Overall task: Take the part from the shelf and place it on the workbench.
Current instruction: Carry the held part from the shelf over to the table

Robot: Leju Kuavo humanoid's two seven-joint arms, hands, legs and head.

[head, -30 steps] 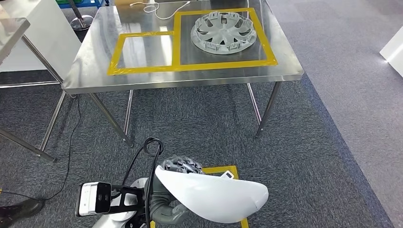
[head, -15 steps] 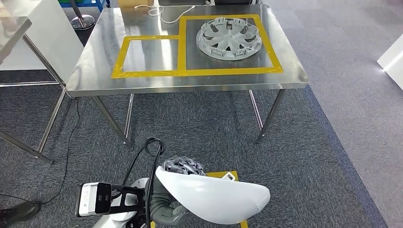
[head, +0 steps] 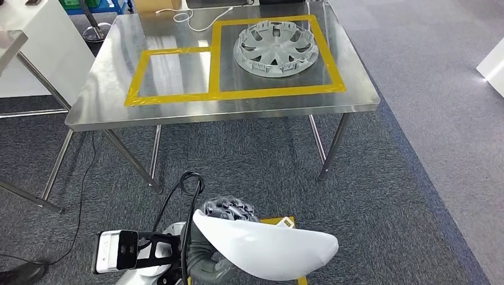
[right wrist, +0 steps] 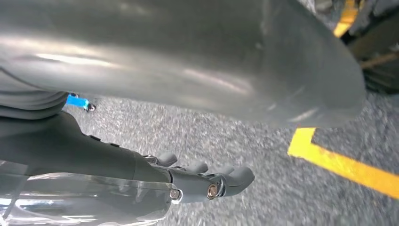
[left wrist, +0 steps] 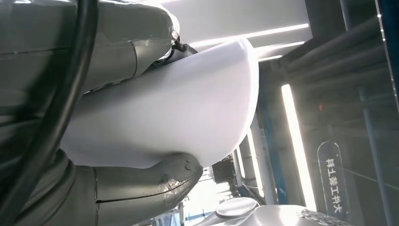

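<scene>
Head view: the white shell-shaped part (head: 267, 252) sits low in the frame, over the carpet (head: 368, 196) and well short of the steel workbench (head: 226, 110). The left hand (head: 229, 209) grips it, dark fingers (head: 235, 208) curled over its far edge and the grey thumb (head: 208, 268) passing beneath. The silver left forearm enters from below with its wrist camera (head: 117, 250) facing outward. On the workbench, yellow tape (head: 214, 59) marks two rectangles; a grey wheel cover (head: 275, 48) lies in the larger, and a white cable (head: 196, 15) lies at the far edge. Left wrist view: the part (left wrist: 188, 108) lies clamped between thumb (left wrist: 155, 181) and upper fingers. Right wrist view: the right hand (right wrist: 188, 176) hangs over carpet beside floor tape (right wrist: 348, 162), fingers (right wrist: 226, 179) loosely extended together, holding nothing.
</scene>
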